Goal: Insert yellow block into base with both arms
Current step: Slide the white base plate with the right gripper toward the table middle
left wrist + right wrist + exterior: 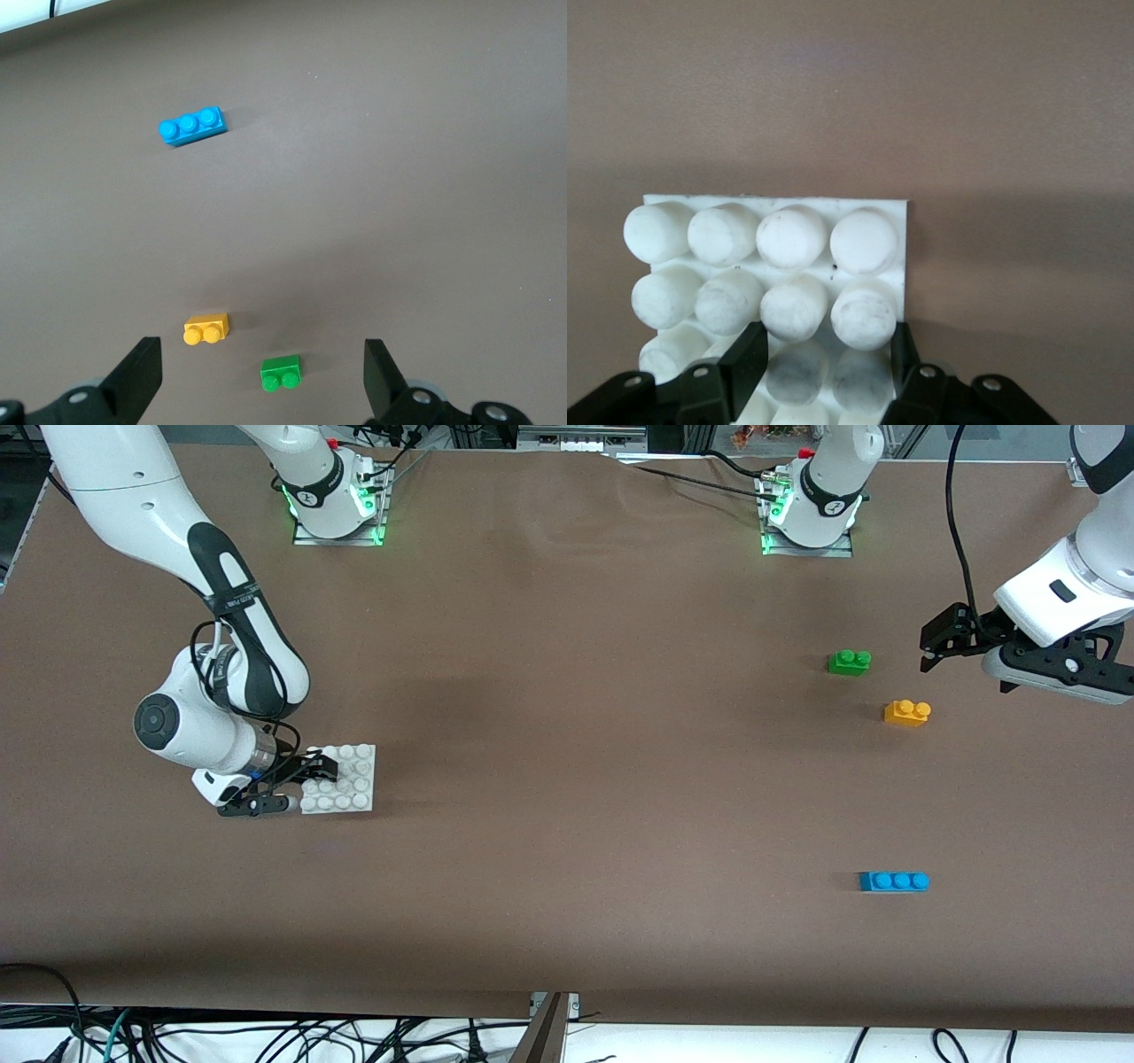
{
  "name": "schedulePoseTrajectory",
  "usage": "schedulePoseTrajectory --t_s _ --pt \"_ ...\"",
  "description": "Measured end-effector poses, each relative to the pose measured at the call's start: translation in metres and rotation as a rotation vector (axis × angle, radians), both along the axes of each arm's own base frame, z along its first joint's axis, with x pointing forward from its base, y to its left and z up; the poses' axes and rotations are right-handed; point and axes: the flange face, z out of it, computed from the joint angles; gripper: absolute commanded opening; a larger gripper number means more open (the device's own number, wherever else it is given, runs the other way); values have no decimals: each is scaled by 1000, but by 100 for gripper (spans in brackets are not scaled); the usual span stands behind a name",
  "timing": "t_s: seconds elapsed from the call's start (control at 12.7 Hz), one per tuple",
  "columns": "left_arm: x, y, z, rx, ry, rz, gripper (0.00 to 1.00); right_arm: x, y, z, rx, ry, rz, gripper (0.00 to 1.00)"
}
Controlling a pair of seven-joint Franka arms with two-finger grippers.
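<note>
Fingers of the right gripper [306, 781] clamp the base [350, 779]; left gripper [932, 645] gapes high above the table.

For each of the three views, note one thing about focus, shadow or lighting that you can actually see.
Front view: even overhead light, green lamps glowing at both arm bases, a faint shadow patch mid-table. Left wrist view: the yellow block, green brick and blue brick look sharp, with short soft shadows. Right wrist view: the base looms large, and the studs nearest the right gripper look blurred and shaded.

Two glossy white jointed arms [168, 505] with black joint bands, black fingers [142, 376], trailing black cables, green-lit bases.
</note>
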Motion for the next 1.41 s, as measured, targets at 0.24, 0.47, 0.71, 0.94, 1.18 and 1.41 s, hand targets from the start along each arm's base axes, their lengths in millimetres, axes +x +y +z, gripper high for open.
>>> schedulePoseTrajectory --t_s 0.24,0.47,0.71,0.94,1.18,1.41 --pt "0 0 0 0 0 0 100 0 7 0 3 0 8 33" --pt "0 0 0 0 0 0 100 0 18 0 9 3 -3 32" --pt "0 0 0 0 0 0 100 1 32 0 11 6 -22 32" --pt "0 0 0 0 0 0 100 2 56 0 11 8 -41 32" --pt "0 1 0 0 0 1 100 4 83 0 13 8 -51 32" --pt "0 1 0 0 0 1 100 4 109 0 15 4 -38 32"
